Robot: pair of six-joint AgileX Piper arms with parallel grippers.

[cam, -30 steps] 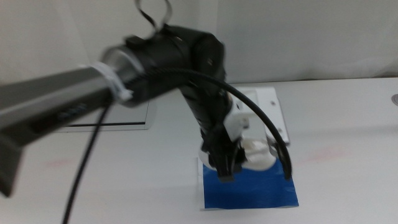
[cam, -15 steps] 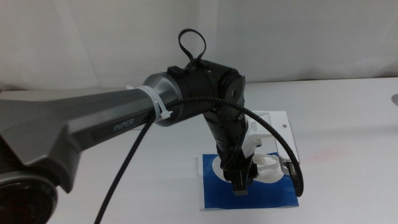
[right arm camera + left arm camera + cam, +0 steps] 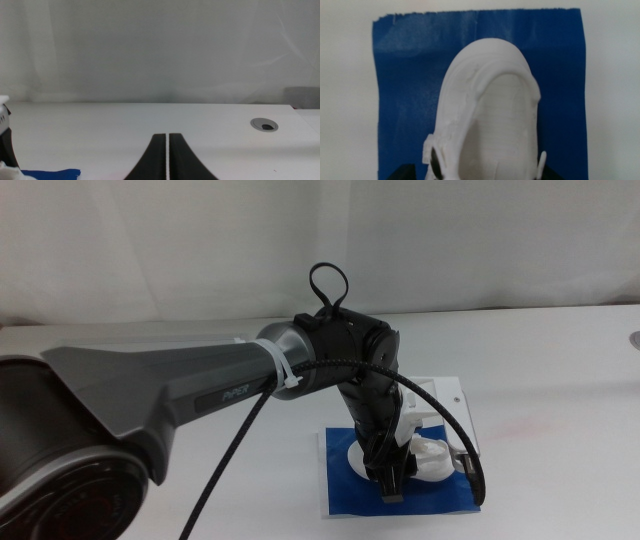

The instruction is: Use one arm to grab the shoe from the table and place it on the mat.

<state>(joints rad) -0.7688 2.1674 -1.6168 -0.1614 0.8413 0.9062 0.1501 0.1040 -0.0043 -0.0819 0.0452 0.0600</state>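
One shoe (image 3: 487, 115), one mat (image 3: 405, 90), two arms; only the left arm (image 3: 200, 385) was working.

Left gripper (image 3: 390, 480) was down over the mat, directly above the shoe. In the wrist view the white sandal sat right under the jaws, heel end nearest them, rounded toe pointing away, all of it within the blue sheet. Only dark jaw corners showed on either side of the heel; they looked to flank it, but whether they were pinching or already slack could not be told. Whether the sole had fully touched the mat also could not be told.

Right gripper (image 3: 167, 157) waited well apart at the table (image 3: 150, 120) edge, jaws pressed together, nothing between them.

Handling, as judged: the shoe looked light, a small moulded thing, stiff enough in the sole to hold shape, thin at the heel strap. The surface was smooth and possibly slippery. The best hold seemed to be across the sides near the heel or mid-sole, not on the straps, which would likely flex. The mat was thin and flat and might shift if dragged.

Placement appeared nearly done.
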